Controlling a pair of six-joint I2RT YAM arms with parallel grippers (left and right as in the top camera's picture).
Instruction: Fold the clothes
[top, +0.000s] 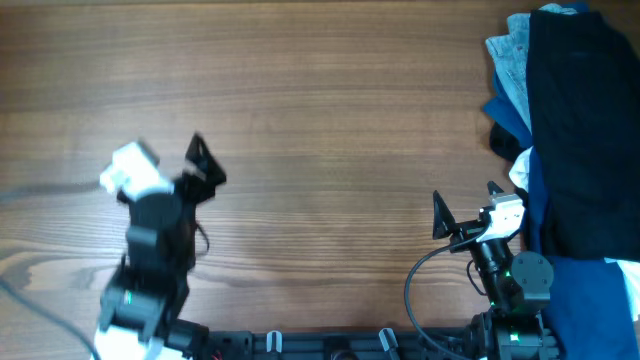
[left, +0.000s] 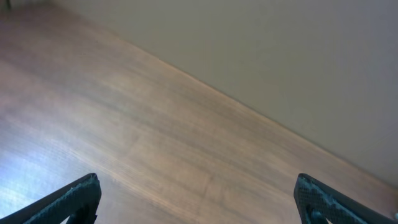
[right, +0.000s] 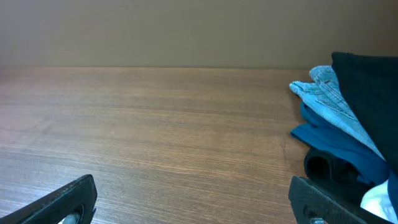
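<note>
**A:** Looking from overhead, where is the garment (top: 585, 120)?

**B:** At the right edge of the table (top: 320, 100), on top of a pile. It is plain black, matte and soft, draped in a long broad strip that runs out of view on the right.

**A:** What lies under it?

**B:** Pale denim jeans (top: 508, 55), crumpled and showing stitched seams, stick out at the far left of the pile. Below them a dark blue cloth (top: 508, 115) juts out in a folded point. A small white patch (top: 520, 172) shows at the black edge; I cannot tell whether it is a label. A lighter blue cloth (top: 600, 300) fills the near right corner.

**A:** Any detail from the right wrist?

**B:** A black fold curls into a tube-like opening low on the pile, under the dark blue cloth.

**A:** And the table itself?

**B:** Smooth brown wood, with the grain streaking left to right. A plain beige wall (left: 280, 50) rises behind it.

**A:** The grippers?

**B:** The left gripper (left: 198, 191) hangs over bare wood, well apart from the pile, jaws spread wide and holding nothing. The right gripper (right: 193, 191) is also wide open and empty. It sits just beside the pile, touching none of the cloth.

**A:** What else is around?

**B:** A black cable (top: 415, 285) loops beside the right arm's base.
</note>
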